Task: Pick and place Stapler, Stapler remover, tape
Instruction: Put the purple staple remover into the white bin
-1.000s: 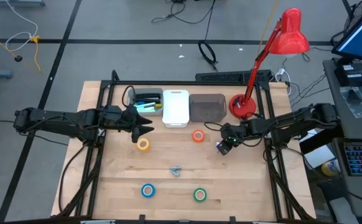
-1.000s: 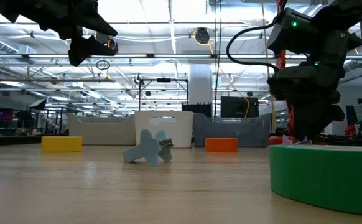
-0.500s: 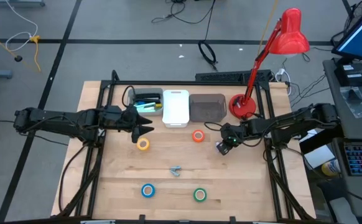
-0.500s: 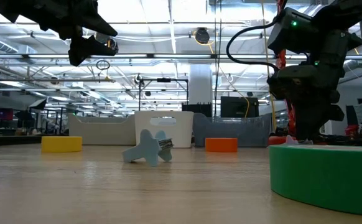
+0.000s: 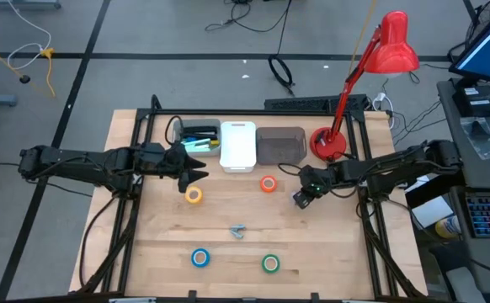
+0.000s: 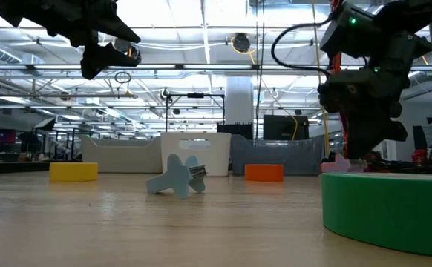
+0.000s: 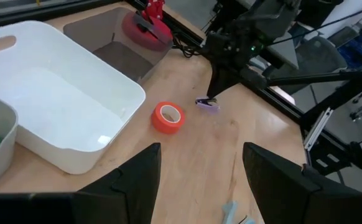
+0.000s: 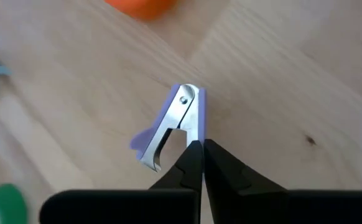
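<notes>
The right end effector (image 8: 202, 155) pinches the purple staple remover (image 8: 171, 127) near the orange tape (image 5: 268, 183), while the left end effector (image 7: 199, 165) hangs wide above the surface (image 5: 329, 244).

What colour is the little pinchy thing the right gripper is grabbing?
The staple remover is purple with silvery metal jaws, clearest in the right wrist view.

Grey floor (image 5: 144, 34) with cables – red desk lamp (image 5: 392, 42) nearby.

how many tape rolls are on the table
4: yellow roll by the left gripper, orange roll below the grey bin, blue roll and green roll along the near edge. None looks hidden.
</notes>
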`<state>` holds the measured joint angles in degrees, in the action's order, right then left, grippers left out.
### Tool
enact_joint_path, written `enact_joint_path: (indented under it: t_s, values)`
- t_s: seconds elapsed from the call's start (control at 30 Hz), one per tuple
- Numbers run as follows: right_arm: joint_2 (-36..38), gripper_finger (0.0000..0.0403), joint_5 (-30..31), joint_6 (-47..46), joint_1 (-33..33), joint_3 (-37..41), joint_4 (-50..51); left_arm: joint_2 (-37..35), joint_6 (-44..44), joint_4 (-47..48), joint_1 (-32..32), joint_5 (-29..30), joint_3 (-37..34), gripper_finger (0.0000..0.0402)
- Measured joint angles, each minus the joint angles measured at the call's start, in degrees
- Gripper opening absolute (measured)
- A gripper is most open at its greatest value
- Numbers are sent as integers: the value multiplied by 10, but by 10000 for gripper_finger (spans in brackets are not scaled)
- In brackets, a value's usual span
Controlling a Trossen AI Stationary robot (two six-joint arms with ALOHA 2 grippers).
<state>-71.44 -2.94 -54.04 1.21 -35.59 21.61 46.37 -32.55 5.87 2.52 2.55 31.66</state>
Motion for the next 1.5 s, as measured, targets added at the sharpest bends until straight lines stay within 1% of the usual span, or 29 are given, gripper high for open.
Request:
enact_joint_path:
  t_s: [0.2,0.3,0.4,0.5,0.6,0.7,0.83,0.97,1.1,1.27,1.5]
  values:
    - [39,1,-1,-17,0,0,-58,0,-10,0,0,0,0,228]
    - [58,1,-1,-23,0,0,-104,2,-18,-3,0,0,0,228]
    - [74,1,0,-23,0,0,-165,10,-28,-32,0,1,0,228]
    - [81,0,1,-20,-4,0,-234,31,-41,-103,-1,1,0,227]
    - [82,0,2,-8,-12,0,-319,63,-47,-196,-4,-2,0,227]
    - [77,0,15,9,-20,0,-396,102,-40,-289,-12,-18,0,227]
    - [77,0,36,43,-31,0,-474,155,-42,-382,-16,-45,0,228]
    - [76,0,48,72,-43,0,-532,208,-76,-470,-16,-56,0,228]
    - [76,0,48,87,-51,0,-559,254,-103,-542,-16,-56,6,228]
    - [74,0,48,93,-50,0,-562,304,-121,-544,-16,-57,49,227]
    - [68,0,47,103,-50,0,-571,354,-109,-542,-14,-86,121,227]
